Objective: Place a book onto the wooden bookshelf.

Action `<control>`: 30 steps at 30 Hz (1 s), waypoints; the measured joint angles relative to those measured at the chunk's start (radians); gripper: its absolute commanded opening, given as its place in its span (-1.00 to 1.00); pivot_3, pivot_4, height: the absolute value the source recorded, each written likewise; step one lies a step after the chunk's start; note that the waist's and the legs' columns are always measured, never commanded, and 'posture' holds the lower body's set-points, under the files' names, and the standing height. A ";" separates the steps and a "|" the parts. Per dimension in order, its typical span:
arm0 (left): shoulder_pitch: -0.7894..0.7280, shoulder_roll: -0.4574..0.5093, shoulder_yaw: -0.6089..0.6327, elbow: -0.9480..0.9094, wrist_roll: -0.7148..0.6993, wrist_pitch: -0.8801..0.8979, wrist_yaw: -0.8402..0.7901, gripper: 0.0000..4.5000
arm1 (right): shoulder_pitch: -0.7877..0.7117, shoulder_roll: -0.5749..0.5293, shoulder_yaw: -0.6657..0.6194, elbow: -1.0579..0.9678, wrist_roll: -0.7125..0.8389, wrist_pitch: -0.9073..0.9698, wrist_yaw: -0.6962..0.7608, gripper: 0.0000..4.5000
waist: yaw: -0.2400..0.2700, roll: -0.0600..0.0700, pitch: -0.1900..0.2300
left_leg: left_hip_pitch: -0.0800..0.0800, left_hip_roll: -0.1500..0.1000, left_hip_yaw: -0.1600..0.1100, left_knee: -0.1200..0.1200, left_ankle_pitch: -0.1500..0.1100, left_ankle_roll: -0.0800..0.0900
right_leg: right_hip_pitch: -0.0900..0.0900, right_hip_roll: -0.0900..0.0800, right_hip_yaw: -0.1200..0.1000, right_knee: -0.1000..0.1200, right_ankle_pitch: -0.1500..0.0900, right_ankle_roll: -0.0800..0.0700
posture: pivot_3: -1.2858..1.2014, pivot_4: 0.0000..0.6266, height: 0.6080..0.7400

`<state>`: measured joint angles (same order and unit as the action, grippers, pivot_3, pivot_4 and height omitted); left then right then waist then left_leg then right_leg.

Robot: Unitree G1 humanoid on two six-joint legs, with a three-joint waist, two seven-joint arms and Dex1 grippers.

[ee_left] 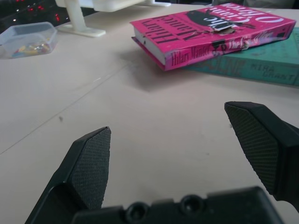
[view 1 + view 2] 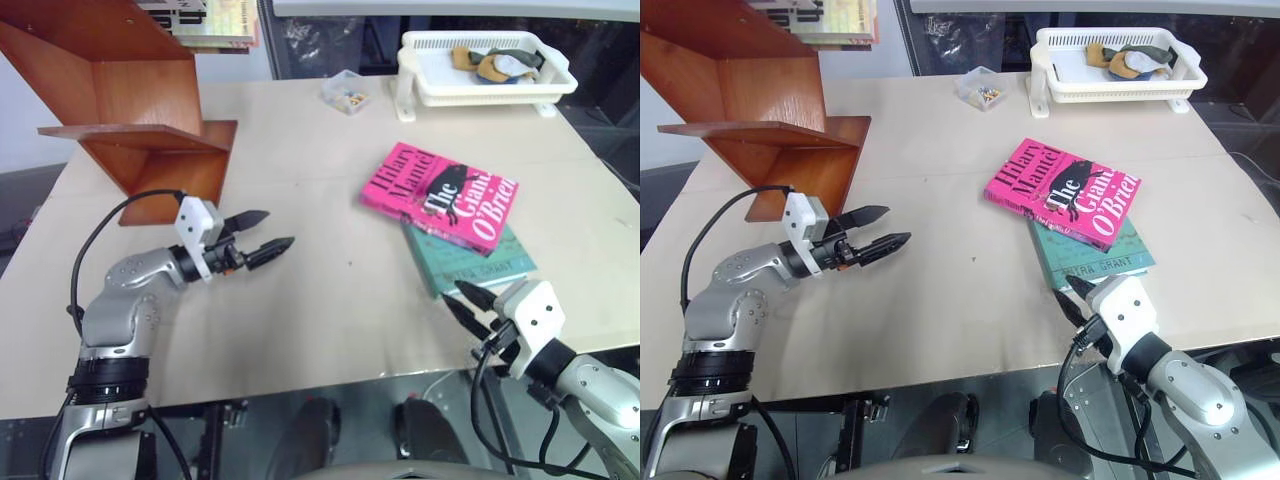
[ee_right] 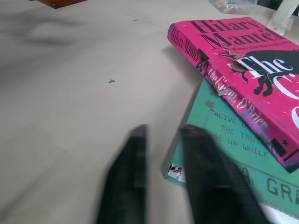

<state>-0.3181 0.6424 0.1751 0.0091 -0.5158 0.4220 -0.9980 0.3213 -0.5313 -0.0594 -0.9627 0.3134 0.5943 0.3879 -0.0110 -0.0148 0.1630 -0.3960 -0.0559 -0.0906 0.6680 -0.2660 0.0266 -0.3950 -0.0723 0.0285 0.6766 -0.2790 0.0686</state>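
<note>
Right gripper (image 2: pixel 468 300): closest to the viewer, at the near edge of the tabletop; its jaws look slightly open with nothing between them, tips aimed at the near corner of the teal book and not touching it. It is moving above the tabletop there.
Left gripper (image 2: pixel 258 235): held level above the tabletop, jaws released and spread wide, nothing between them. They point across bare board toward the books, which suggests it stands ready to take a book by its edge.
Pink book (image 2: pixel 440 195): the one to be shelved. It lies flat, cover up, well ahead of the left jaws and just beyond the right jaws, untouched by either. Its spine side faces the left jaws, a thick edge a wide opening could close on.
Teal book (image 2: pixel 470 262): thin, lying under the pink book's near end. It props that end slightly off the tabletop, which may leave a small gap for a finger.
Wooden bookshelf (image 2: pixel 135 95): slanted reddish-brown boards at the far left corner, behind the left jaws, on the opposite side from the books. The book would need carrying back across the tabletop to reach it.
White basket (image 2: pixel 485 85): beyond the pink book, at the far edge, holding small items; apart from the work.
Small clear box (image 2: pixel 345 90): far off, near the basket; not in the way.
Task stage: judged as approach, with no grasp made yet.
</note>
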 measured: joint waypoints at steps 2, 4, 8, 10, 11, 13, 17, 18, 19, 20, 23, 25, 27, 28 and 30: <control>0.000 0.000 -0.014 -0.007 0.001 -0.007 -0.016 1.00 | -0.017 0.009 -0.011 0.001 0.002 0.018 -0.015 -0.98 | 0.000 0.000 0.000 | 0.000 0.000 0.000 0.000 0.000 0.000 | 0.000 0.000 0.000 0.000 0.000 0.000 | 0.03 -0.52 1.00; 0.001 -0.005 -0.035 -0.028 0.002 -0.021 -0.037 1.00 | -0.041 0.003 -0.039 0.005 0.002 0.054 -0.030 -0.98 | 0.000 0.000 0.000 | 0.000 0.000 0.000 0.000 0.000 0.000 | 0.000 0.000 0.000 0.000 0.000 0.000 | 0.03 -0.52 1.00; 0.001 -0.010 -0.048 -0.039 0.002 -0.031 -0.051 1.00 | -0.092 -0.013 -0.087 0.042 0.022 0.125 -0.034 -0.98 | 0.000 0.000 0.000 | 0.000 0.000 0.000 0.000 0.000 0.000 | 0.000 0.000 0.000 0.000 0.000 0.000 | 0.03 -0.52 1.00; -0.003 -0.025 -0.077 -0.046 0.003 -0.042 -0.059 1.00 | -0.174 -0.064 -0.136 0.108 0.043 0.189 -0.022 -0.98 | -0.001 0.000 0.000 | 0.000 -0.001 0.001 0.000 0.000 0.000 | 0.000 0.000 0.001 0.000 0.000 0.000 | 0.03 -0.52 1.00; -0.003 -0.031 -0.091 -0.053 0.004 -0.046 -0.063 1.00 | -0.216 -0.094 -0.165 0.153 0.052 0.206 -0.006 -0.98 | -0.001 0.000 0.000 | 0.000 -0.001 0.001 0.001 0.000 0.001 | 0.000 0.000 0.001 0.000 0.000 0.000 | 0.03 -0.52 1.00; -0.013 -0.052 -0.117 -0.075 0.004 -0.050 -0.066 1.00 | -0.286 -0.162 -0.222 0.247 0.054 0.227 0.021 -0.98 | 0.002 0.000 0.000 | 0.000 -0.002 0.001 0.001 0.000 0.001 | 0.000 0.000 0.000 0.000 0.000 0.000 | 0.03 -0.52 1.00; -0.031 -0.083 -0.146 -0.104 0.003 -0.051 -0.057 1.00 | -0.413 -0.282 -0.249 0.483 0.043 0.212 0.096 -0.98 | 0.001 0.001 0.001 | 0.000 -0.001 0.001 0.000 0.000 0.001 | 0.000 0.000 0.001 0.000 0.000 0.000 | 0.03 -0.52 1.00; -0.032 -0.091 -0.154 -0.115 0.003 -0.051 -0.055 1.00 | -0.444 -0.305 -0.247 0.550 0.035 0.196 0.117 -0.98 | 0.000 0.001 0.001 | -0.001 -0.001 0.002 0.000 0.000 0.001 | 0.000 0.000 0.001 0.000 0.000 0.000 | 0.03 -0.52 1.00; -0.033 -0.096 -0.160 -0.120 0.002 -0.050 -0.054 1.00 | -0.464 -0.319 -0.244 0.589 0.025 0.182 0.131 -0.98 | -0.001 0.001 0.001 | -0.001 -0.001 0.002 0.000 0.000 0.001 | 0.000 0.000 0.001 0.000 0.000 0.000 | 0.03 -0.52 1.00; -0.034 -0.099 -0.164 -0.120 0.002 -0.049 -0.052 1.00 | -0.496 -0.329 -0.229 0.643 0.014 0.158 0.148 -0.98 | -0.004 0.001 0.001 | -0.001 0.000 0.003 0.000 0.000 0.000 | 0.000 0.001 0.002 -0.001 0.000 0.000 | 0.03 -0.52 1.00; -0.045 -0.109 -0.176 -0.126 0.000 -0.040 -0.050 1.00 | -0.578 -0.331 -0.182 0.767 -0.014 0.100 0.178 -0.98 | -0.007 0.001 0.001 | 0.000 0.000 0.004 0.000 0.000 0.001 | -0.001 0.001 0.003 0.000 0.000 0.000 | 0.03 -0.52 1.00; -0.050 -0.109 -0.177 -0.134 -0.011 -0.027 -0.051 1.00 | -0.642 -0.331 -0.143 0.850 -0.038 0.064 0.195 -0.98 | -0.007 0.002 0.001 | 0.000 0.000 0.004 0.001 0.000 0.001 | -0.001 0.001 0.003 0.001 0.000 0.000 | 0.03 -0.52 1.00; -0.052 -0.108 -0.178 -0.156 -0.028 -0.012 -0.056 1.00 | -0.719 -0.332 -0.107 0.934 -0.066 0.029 0.209 -0.98 | -0.006 0.002 0.002 | 0.000 0.000 0.005 0.001 0.000 0.000 | -0.001 0.001 0.003 0.001 0.000 0.000 | 0.03 -0.52 1.00; -0.052 -0.105 -0.178 -0.161 -0.034 -0.009 -0.059 1.00 | -0.745 -0.331 -0.098 0.963 -0.074 0.019 0.215 -0.98 | -0.006 0.002 0.001 | 0.000 0.000 0.004 0.001 0.001 -0.001 | -0.001 0.001 0.003 0.001 0.000 0.000 | 0.03 -0.52 1.00; -0.051 -0.097 -0.176 -0.172 -0.039 0.001 -0.066 1.00 | -0.808 -0.331 -0.066 1.040 -0.100 -0.021 0.229 -0.98 | -0.005 0.002 0.002 | -0.001 0.000 0.004 0.000 0.002 -0.003 | -0.002 0.001 0.003 0.000 0.000 0.000 | 0.03 -0.52 1.00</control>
<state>-0.3695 0.5457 -0.0013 -0.1624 -0.5548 0.4232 -1.0638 -0.4867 -0.8627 -0.1250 0.0777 0.2131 0.5729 0.6169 -0.0157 -0.0126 0.1646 -0.3970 -0.0556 -0.0861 0.6684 -0.2641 0.0239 -0.3969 -0.0709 0.0318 0.6769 -0.2790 0.0685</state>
